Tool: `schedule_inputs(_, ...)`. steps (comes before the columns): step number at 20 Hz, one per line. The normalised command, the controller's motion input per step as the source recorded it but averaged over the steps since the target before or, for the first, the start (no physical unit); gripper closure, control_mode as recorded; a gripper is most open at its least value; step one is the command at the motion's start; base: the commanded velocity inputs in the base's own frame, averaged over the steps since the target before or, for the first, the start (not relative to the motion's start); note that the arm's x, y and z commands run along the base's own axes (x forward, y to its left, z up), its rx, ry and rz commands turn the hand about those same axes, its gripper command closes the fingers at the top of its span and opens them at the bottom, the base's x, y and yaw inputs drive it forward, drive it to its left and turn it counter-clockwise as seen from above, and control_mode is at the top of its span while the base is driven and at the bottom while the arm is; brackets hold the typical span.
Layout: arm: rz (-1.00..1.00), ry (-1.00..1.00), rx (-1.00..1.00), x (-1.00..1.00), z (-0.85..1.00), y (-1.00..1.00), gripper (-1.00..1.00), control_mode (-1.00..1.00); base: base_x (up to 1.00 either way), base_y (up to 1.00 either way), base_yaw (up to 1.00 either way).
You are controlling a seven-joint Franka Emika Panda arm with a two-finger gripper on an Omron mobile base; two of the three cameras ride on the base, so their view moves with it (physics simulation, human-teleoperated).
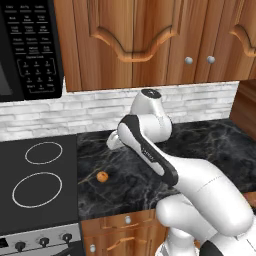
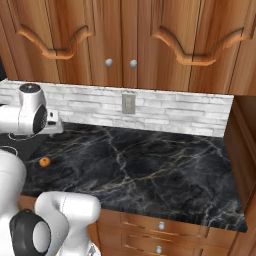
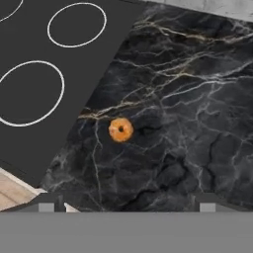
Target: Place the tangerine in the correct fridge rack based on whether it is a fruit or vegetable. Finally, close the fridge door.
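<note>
The tangerine [image 1: 102,176] [image 2: 44,161] [image 3: 120,130] lies on the black marble counter [image 1: 200,145] [image 2: 150,170] [image 3: 197,99], just beside the dark cooktop [image 1: 37,180] [image 3: 44,74] and about midway between the counter's front and back edges. The gripper [image 3: 126,202] hangs above it with its fingertips [image 3: 47,202] spread wide and nothing between them.

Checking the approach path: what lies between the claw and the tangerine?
Nothing: in the hand view, bare black marble counter separates the open claw from the tangerine.
</note>
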Motion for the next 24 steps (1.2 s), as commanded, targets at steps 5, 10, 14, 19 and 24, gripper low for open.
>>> schedule_inputs(5,0.14,0.23,0.0,0.17,-0.9,0.91,-1.0,-1.0,0.0,0.0,0.0)
schedule_inputs(10,0.0,0.21,-0.02,0.11,-0.14,0.17,-1.0,-1.0,0.0,0.0,0.0)
schedule_inputs(14,-0.12,0.06,-0.01,0.4,-0.29,-0.03,-1.0,-1.0,0.0,0.0,0.0)
schedule_inputs(19,-0.35,0.09,-0.03,0.47,-0.32,0.0,-1.0,-1.0,0.0,0.0,0.0)
schedule_inputs(24,-0.05,0.03,-0.01,0.16,-0.04,0.0,-1.0,-1.0,0.0,0.0,0.0)
